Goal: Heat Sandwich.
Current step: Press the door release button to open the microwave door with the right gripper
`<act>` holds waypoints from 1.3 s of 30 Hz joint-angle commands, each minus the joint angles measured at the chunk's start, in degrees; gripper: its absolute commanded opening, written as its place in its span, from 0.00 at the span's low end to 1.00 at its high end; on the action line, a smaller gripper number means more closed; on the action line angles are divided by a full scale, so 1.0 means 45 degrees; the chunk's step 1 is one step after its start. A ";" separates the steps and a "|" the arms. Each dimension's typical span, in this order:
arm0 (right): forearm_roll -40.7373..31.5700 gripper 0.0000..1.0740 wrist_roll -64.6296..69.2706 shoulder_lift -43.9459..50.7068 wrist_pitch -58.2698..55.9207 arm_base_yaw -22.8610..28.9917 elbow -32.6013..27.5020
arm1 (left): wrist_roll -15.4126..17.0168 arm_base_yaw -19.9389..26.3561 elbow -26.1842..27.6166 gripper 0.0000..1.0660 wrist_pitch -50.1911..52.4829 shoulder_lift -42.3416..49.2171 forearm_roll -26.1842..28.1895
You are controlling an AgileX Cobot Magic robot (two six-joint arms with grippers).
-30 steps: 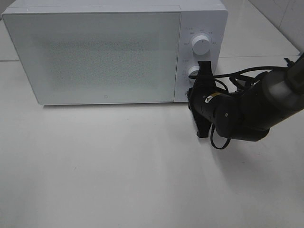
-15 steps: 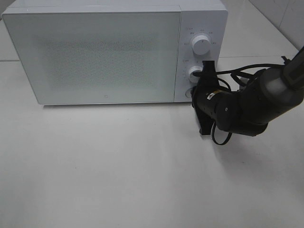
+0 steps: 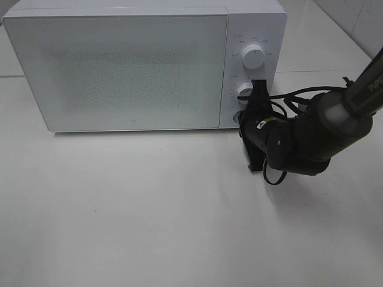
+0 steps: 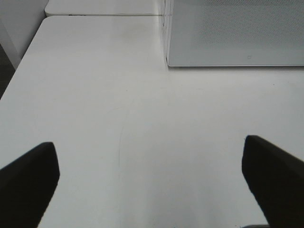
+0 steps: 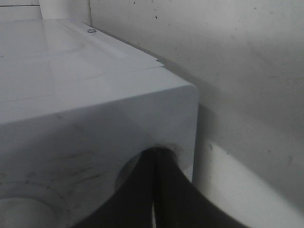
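Since a second ago your right arm has shifted only slightly: its dark wrist has drawn a touch nearer the microwave (image 3: 131,66), and the right gripper (image 3: 248,113) has stayed at the control panel. From the high camera, the microwave stands at the far side of the table (image 3: 149,215) with its door shut. The upper knob (image 3: 253,57) is uncovered, and the gripper's black body overlaps the right edge of the lower knob (image 3: 243,91), with its tips at the panel just below that knob. Your left arm does not appear in this view. From the left wrist camera, the left gripper (image 4: 148,147) hangs over bare table (image 4: 95,95) in front of the microwave (image 4: 232,33), well short of the door, its two dark fingers (image 4: 26,185) spread wide with nothing between them. From the right wrist camera, the right gripper (image 5: 154,156) has its fingers pressed together, holding nothing, tips against the microwave (image 5: 95,95) front near a rounded corner. You cannot tell where the sandwich is: no view shows it.
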State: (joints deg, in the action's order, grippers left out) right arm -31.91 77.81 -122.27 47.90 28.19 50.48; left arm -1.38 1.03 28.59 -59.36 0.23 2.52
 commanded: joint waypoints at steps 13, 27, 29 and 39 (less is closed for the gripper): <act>0.0025 0.00 -0.0777 -0.0280 0.3934 -0.0204 0.1821 | -0.0013 0.0051 -0.0064 0.97 0.0076 0.0280 0.0025; -0.0115 0.00 -0.0955 -0.0535 0.3896 -0.0204 0.2330 | -0.0013 0.0051 -0.0064 0.97 0.0076 0.0280 0.0025; -0.0115 0.00 -0.0955 -0.0535 0.3871 -0.0204 0.2330 | -0.0013 0.0051 -0.0064 0.97 0.0076 0.0280 0.0025; -0.0115 0.00 -0.0955 -0.0535 0.3616 -0.0191 0.2330 | -0.0013 0.0051 -0.0064 0.97 0.0076 0.0280 0.0025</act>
State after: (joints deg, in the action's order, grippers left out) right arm -36.84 74.77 -125.31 49.22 29.85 54.55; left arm -1.38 1.03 28.59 -59.36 0.23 2.52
